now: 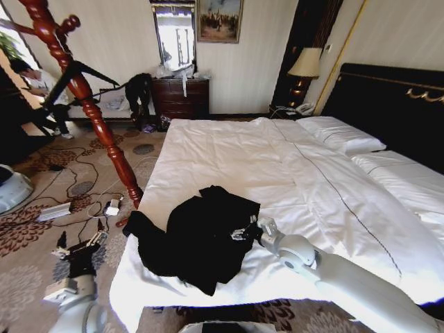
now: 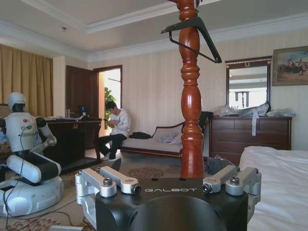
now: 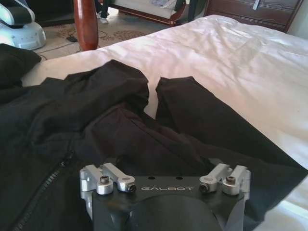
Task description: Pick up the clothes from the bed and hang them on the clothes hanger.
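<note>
Bedroom, one bed [image 1: 229, 152]. We count one coat [image 1: 201, 236] on duvet beside one stand [image 1: 87, 97]. Right gripper [image 1: 241, 232] on coat, fingers unclear to us. Left gripper [image 1: 87, 246] raised beside bed, also unclear.

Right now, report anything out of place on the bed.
The black coat lies crumpled near the foot edge of the bed, one part hanging over the side toward the coat stand. The right gripper is on it.

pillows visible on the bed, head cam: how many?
2. One white pillow lies nearer the bed's middle by the black headboard; the second lies beside it toward the picture's right edge, partly cut off. More may be out of frame.
</note>
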Controlling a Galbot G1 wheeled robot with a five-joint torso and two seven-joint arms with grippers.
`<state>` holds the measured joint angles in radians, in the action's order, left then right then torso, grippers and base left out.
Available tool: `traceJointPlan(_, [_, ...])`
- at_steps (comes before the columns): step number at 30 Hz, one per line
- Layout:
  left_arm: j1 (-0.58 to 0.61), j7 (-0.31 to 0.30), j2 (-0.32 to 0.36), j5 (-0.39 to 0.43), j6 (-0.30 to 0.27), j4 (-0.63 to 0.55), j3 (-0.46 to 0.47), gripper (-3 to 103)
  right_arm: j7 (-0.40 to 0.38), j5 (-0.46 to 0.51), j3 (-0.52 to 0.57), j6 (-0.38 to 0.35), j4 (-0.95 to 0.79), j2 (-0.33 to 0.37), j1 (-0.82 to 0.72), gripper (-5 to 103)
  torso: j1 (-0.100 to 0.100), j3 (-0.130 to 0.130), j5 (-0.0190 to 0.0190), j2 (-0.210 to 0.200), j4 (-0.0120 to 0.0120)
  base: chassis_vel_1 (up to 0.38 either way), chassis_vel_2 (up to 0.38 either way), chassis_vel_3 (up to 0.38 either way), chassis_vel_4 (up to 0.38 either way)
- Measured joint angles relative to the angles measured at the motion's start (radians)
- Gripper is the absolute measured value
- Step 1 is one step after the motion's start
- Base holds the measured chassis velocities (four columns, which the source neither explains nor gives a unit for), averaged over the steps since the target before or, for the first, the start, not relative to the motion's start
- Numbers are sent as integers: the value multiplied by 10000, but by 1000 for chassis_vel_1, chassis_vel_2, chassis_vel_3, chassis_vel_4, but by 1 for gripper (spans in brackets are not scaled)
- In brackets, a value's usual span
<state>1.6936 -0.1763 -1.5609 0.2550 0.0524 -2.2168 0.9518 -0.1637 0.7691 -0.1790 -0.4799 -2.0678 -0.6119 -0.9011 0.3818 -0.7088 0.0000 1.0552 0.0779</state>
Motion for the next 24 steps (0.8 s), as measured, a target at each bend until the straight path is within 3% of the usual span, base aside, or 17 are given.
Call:
traceJointPlan(2, [34,-44,24,-3,-12,-28,5,100,71,-88,176,73,48,50,-176,78,0,0,-1,1,0,0,0,0,0])
traceJointPlan(4, [44,-61,37,-3,-20,-42,8,100,104,-126,224,117,64,64,-233,78,0,0,-1,0,-1,0,0,0,0])
traceJointPlan(7, [74,-172,92,-8,-50,-78,21,100,468,-522,520,690,204,155,-589,61,0,0,1,0,0,0,0,0,0])
traceJointPlan(9, [78,-192,97,-10,-57,-79,21,100,553,-594,572,820,225,180,-655,61,0,0,0,0,0,0,0,0,0])
traceJointPlan(12, [126,-276,125,-36,-80,-116,4,100,1080,-935,995,1546,258,418,-1106,46,0,0,0,0,-1,0,0,0,0])
traceJointPlan(14, [129,-292,134,-39,-84,-129,1,100,1171,-985,1099,1645,257,467,-1204,40,0,0,0,0,-1,0,0,0,0])
traceJointPlan(17, [130,-424,176,-49,-136,-206,-7,100,1693,-1253,1774,2313,263,730,-1802,24,0,0,0,1,0,0,0,0,0])
traceJointPlan(21, [135,-568,183,-53,-173,-284,-28,100,2318,-1697,2615,3088,368,1030,-2533,13,0,0,1,0,0,0,0,0,0])
traceJointPlan(23, [168,-624,174,-64,-175,-333,-41,100,2270,-1695,3303,3160,235,1164,-2923,3,0,0,3,0,3,0,0,0,0])
traceJointPlan(24, [168,-624,174,-64,-175,-333,-41,100,2270,-1695,3303,3160,235,1164,-2923,3,0,0,3,0,3,0,0,0,0])
